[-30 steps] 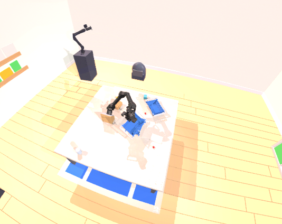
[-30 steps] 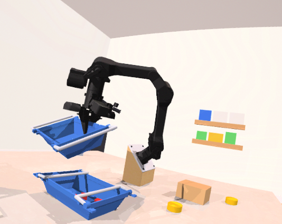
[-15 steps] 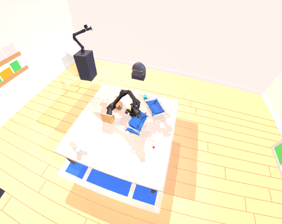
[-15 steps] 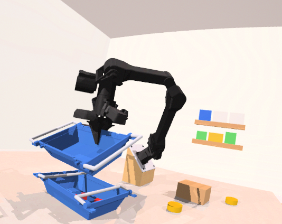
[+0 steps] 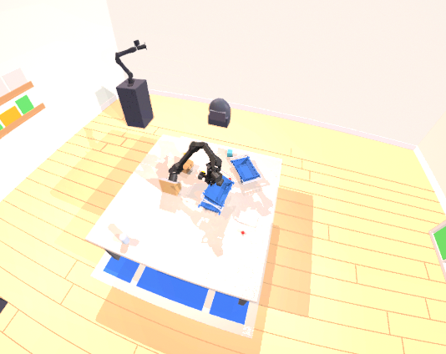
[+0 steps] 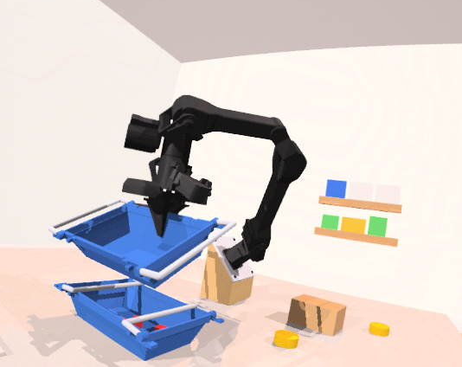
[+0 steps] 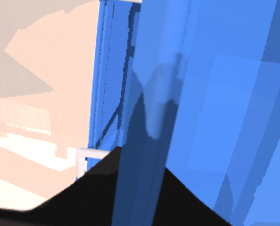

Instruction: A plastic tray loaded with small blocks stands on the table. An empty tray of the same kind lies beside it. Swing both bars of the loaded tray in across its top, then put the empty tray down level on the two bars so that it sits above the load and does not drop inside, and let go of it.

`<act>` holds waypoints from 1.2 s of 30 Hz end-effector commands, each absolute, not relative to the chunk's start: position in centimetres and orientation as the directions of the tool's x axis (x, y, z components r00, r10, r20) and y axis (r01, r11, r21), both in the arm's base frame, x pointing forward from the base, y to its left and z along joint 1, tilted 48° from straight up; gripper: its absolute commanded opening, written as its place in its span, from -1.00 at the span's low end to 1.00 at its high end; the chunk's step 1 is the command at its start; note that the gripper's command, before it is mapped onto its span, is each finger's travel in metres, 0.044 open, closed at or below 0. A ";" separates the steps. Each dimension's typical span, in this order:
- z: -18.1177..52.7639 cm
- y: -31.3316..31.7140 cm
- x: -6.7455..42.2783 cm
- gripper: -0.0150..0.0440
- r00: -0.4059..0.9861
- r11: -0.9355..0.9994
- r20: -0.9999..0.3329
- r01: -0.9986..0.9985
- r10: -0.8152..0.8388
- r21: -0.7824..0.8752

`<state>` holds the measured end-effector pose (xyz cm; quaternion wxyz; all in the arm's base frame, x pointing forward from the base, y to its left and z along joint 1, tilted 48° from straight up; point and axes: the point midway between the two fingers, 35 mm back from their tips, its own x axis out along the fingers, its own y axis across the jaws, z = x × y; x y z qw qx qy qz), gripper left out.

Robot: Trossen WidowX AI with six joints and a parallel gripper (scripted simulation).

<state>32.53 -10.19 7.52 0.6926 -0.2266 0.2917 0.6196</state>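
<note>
My gripper is shut on the long wall of the empty blue tray. The tray hangs in the air, slightly tilted, with its white bars swung out at its ends. Right under it the loaded blue tray stands on the table. Its two white bars lie across its top, with red blocks inside. There is a clear gap between the two trays. The wrist view shows mostly the held tray's wall.
A third blue tray lies at the back right of the table, with a cyan block behind it. The arm's wooden base wedge, a brown box and two yellow discs stand to the right of the trays.
</note>
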 end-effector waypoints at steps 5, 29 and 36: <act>7.7 -10.5 32.5 -0.49 0.076 0.138 -0.682 -0.990 0.727 0.037; 7.8 -10.4 32.5 -0.49 0.076 0.138 -0.682 -0.990 0.728 0.037; 7.4 -10.0 32.5 -0.49 0.076 0.138 -0.682 -0.990 0.727 0.037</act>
